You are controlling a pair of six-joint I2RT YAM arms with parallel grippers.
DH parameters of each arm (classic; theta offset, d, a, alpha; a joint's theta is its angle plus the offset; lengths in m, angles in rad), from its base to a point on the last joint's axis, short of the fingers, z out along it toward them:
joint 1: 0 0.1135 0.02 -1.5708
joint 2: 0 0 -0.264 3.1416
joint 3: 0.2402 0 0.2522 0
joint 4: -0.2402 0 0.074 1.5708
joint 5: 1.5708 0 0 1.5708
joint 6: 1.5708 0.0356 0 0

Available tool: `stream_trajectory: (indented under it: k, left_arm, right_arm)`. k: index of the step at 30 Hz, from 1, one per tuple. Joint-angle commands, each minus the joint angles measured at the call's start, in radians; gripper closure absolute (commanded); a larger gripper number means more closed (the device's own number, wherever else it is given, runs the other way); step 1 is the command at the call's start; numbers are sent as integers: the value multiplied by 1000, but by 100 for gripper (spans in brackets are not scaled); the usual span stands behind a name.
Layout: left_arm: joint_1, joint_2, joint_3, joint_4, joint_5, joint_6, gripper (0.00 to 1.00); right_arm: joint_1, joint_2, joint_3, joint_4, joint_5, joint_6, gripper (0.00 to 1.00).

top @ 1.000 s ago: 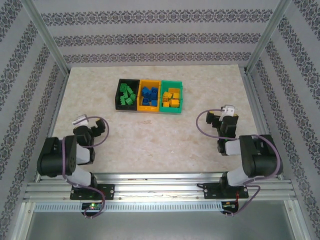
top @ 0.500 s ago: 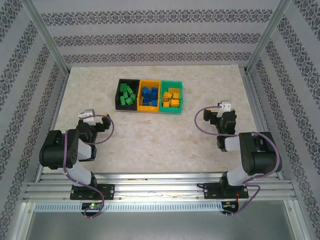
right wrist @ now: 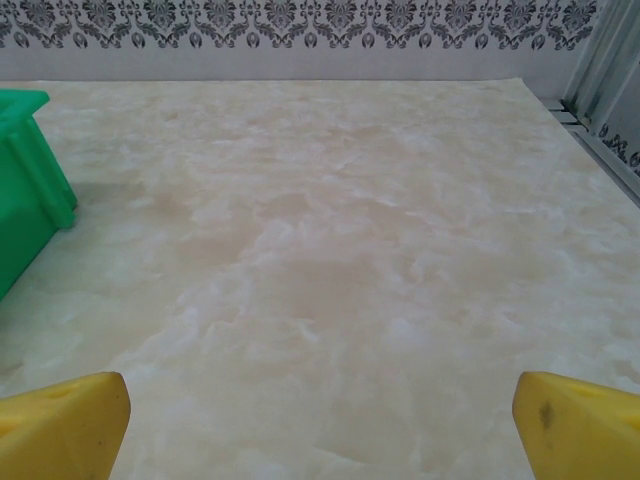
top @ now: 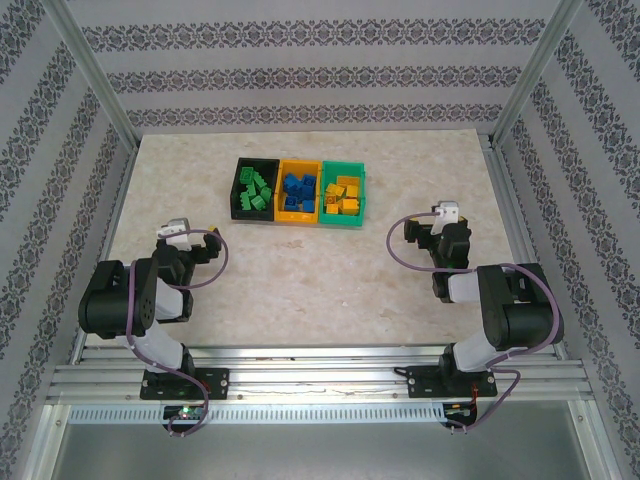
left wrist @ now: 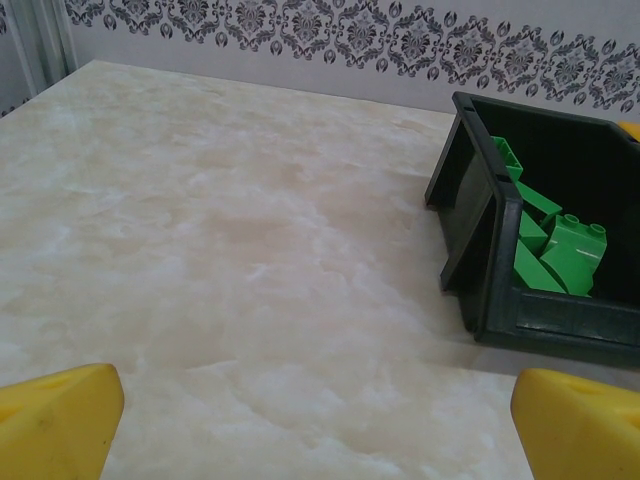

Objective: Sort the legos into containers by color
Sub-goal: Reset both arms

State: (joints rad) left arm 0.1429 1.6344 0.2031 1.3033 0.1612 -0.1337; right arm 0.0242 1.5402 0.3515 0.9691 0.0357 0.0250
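Note:
Three joined containers stand in a row at the back middle of the table. The black bin (top: 256, 161) holds green legos (top: 256, 192), the orange bin (top: 296, 217) holds blue legos (top: 299, 190), and the green bin (top: 343, 222) holds orange-yellow legos (top: 345, 195). My left gripper (top: 207, 244) is low at the near left, open with nothing between its yellow fingertips (left wrist: 60, 410). It faces the black bin (left wrist: 490, 250) and its green legos (left wrist: 565, 250). My right gripper (top: 418, 232) is open and empty at the near right, with the green bin (right wrist: 25, 190) at its left.
Patterned walls and metal frame posts (top: 95, 75) close in the marble table (top: 320, 280) on three sides. A metal rail (top: 320, 380) carrying both arm bases runs along the near edge.
The left arm has unfolded, carrying its gripper forward and right. The right gripper has shifted slightly left and forward. Both stay open.

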Motion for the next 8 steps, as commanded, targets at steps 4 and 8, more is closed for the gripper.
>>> stream_trajectory:
  k: [4, 8]
  left_arm:
    - [-9, 5, -12, 71, 1, 13, 1]
    - [-9, 11, -21, 94, 0, 10, 1]
  right_arm:
    - [-7, -5, 0, 34, -101, -25, 2]
    - [-18, -4, 3, 31, -118, -21, 2]
